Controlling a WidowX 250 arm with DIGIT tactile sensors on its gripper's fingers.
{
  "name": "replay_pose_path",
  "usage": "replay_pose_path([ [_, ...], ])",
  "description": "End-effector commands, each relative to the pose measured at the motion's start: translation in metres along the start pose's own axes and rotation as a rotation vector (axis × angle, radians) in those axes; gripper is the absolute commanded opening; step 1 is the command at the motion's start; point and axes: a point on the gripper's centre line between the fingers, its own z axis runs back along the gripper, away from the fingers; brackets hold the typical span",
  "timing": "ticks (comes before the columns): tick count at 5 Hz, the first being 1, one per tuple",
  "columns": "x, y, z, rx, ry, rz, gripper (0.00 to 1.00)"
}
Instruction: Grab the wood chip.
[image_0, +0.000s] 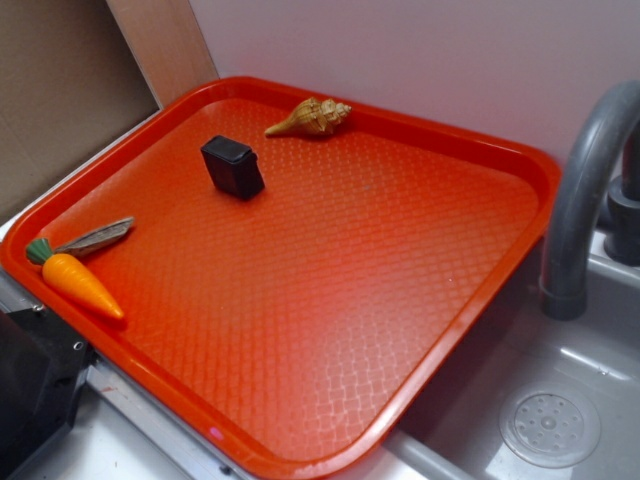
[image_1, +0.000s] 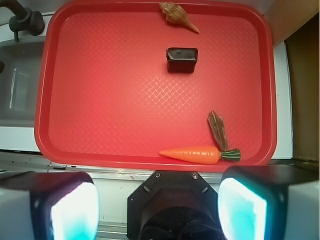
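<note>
Wood chip (image_1: 218, 130) on red tray (image_0: 480, 300), touching toy carrot (image_1: 196, 154); gripper (image_1: 159, 210) jaws wide open, empty.

Toy kitchen: grey sink (image_0: 560, 400) (faucet (image_0: 585, 190) beside tray (image_0: 300, 300)).

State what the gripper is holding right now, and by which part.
Nothing is held. The gripper is open and empty, off the tray's near edge. The wood chip lies untouched on the tray, beside the carrot's green end.
</note>
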Motion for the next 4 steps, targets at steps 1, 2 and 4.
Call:
replay_pose_path([
  [1, 0.000, 0.000, 0.000, 0.000, 0.000, 0.000, 1.00],
  [2, 0.006, 0.026, -0.019, -0.021, -0.002, 0.005, 1.00],
  [4, 0.032, 0.072, -0.076, -0.022, -0.004, 0.017, 1.00],
])
